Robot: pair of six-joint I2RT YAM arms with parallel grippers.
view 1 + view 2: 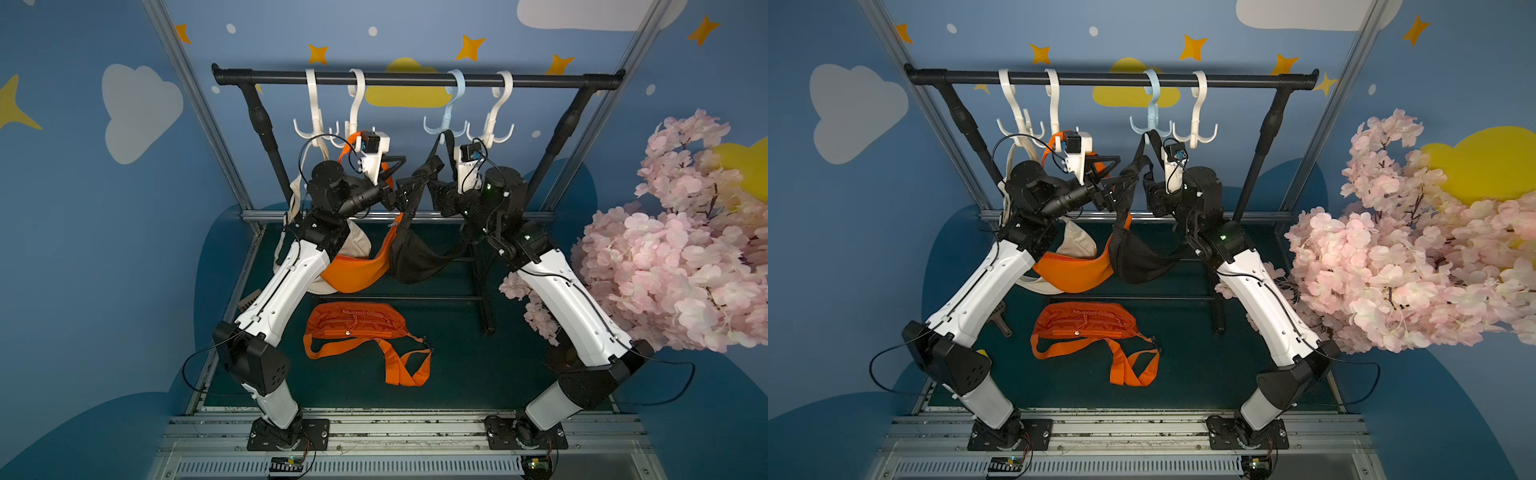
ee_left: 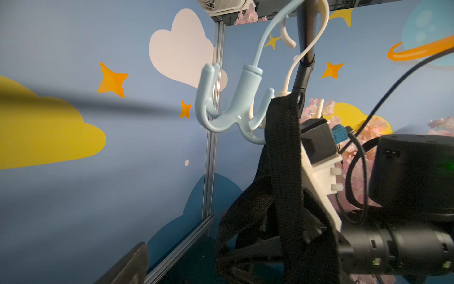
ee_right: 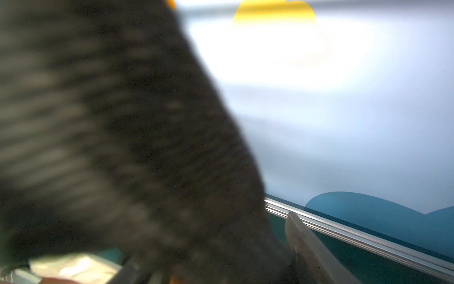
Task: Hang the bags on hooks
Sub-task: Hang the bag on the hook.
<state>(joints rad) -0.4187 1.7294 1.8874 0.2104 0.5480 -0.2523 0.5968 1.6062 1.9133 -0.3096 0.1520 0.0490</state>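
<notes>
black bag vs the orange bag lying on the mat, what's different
The black bag hangs by its strap from the light blue hook; the orange bag lies flat on the green mat. Black bag's strap rises to the hook, orange bag's sprawls loose. Both are strapped sling bags.

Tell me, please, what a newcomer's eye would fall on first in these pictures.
First comes the black rail across the back, with the black bag hanging by its strap from the blue hook near the middle. Next come the orange bag lying flat on the dark green table in front, and the mass of pink blossoms at the right edge in both top views.
</notes>
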